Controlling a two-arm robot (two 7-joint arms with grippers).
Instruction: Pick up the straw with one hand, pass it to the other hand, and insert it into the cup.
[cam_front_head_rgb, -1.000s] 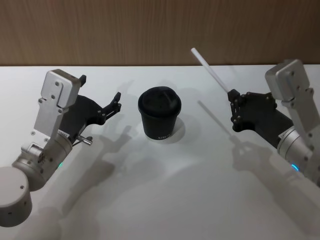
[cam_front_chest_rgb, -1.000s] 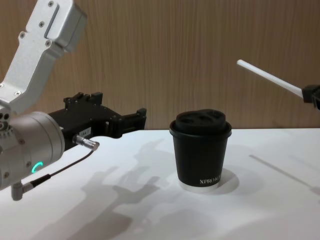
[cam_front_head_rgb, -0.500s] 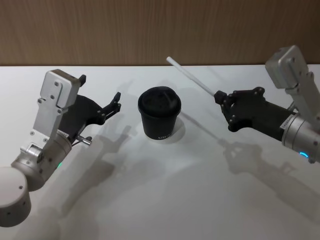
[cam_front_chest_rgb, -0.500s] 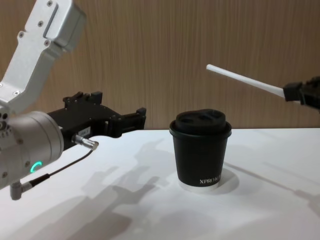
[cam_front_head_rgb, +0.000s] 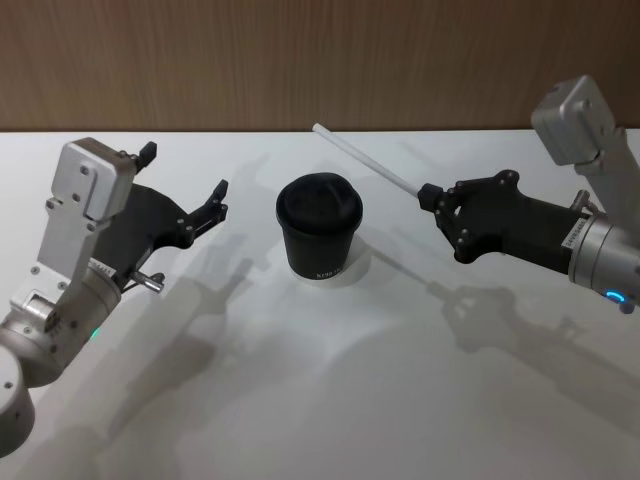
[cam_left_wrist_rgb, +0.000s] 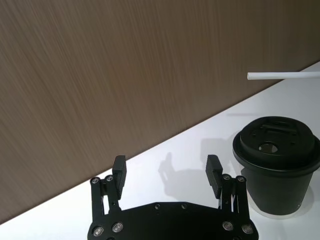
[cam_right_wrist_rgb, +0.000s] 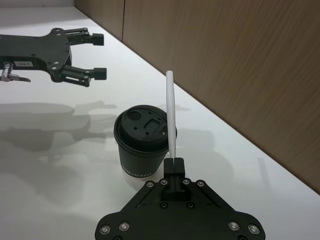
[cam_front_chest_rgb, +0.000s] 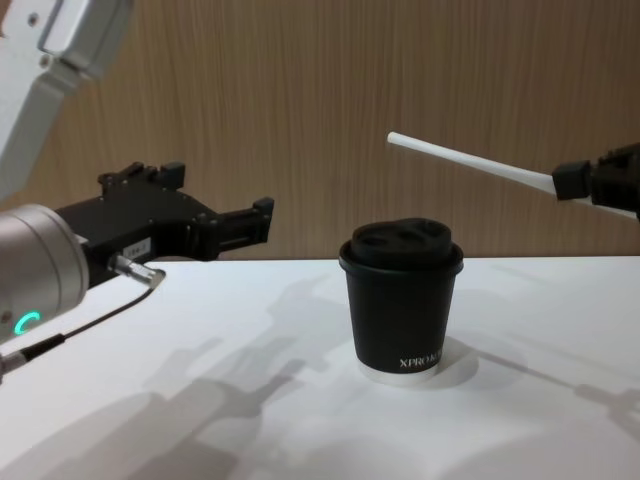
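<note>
One cup (cam_front_head_rgb: 319, 235), black, domed lid (cam_front_head_rgb: 319, 203) on, upright on the white table (cam_front_head_rgb: 300, 410). Read white lettering (cam_front_chest_rgb: 420, 363) low on its wall in the chest view.

Found the right end effector (cam_front_head_rgb: 428, 192) to the right of the cup, up off the table and above lid height, fingers clamped tight on one end of the straw (cam_front_head_rgb: 362, 160). Saw the straw held in the air, straight and tilted, free end higher than the gripped end. Traced it from the grip leftward past the far side of the cup, toward the wood wall (cam_front_head_rgb: 300, 60) behind the cup. Placed the free tip above and behind the lid in the head view, lined up above the lid in the chest view. Saw clear air between straw and lid, no contact.

Found the left end effector (cam_front_head_rgb: 184, 170) to the left of the cup, apart from it and raised off the table. Saw its fingers spread wide with nothing between them, tips aimed toward the cup. Spotted a small white label (cam_front_chest_rgb: 133, 245), a metal plug (cam_front_chest_rgb: 135, 270) and a thin cable (cam_front_chest_rgb: 70, 330) on its body, plus a green light (cam_front_chest_rgb: 25, 322) on the silver wrist (cam_front_chest_rgb: 45, 265) behind, farther left of the cup.
</note>
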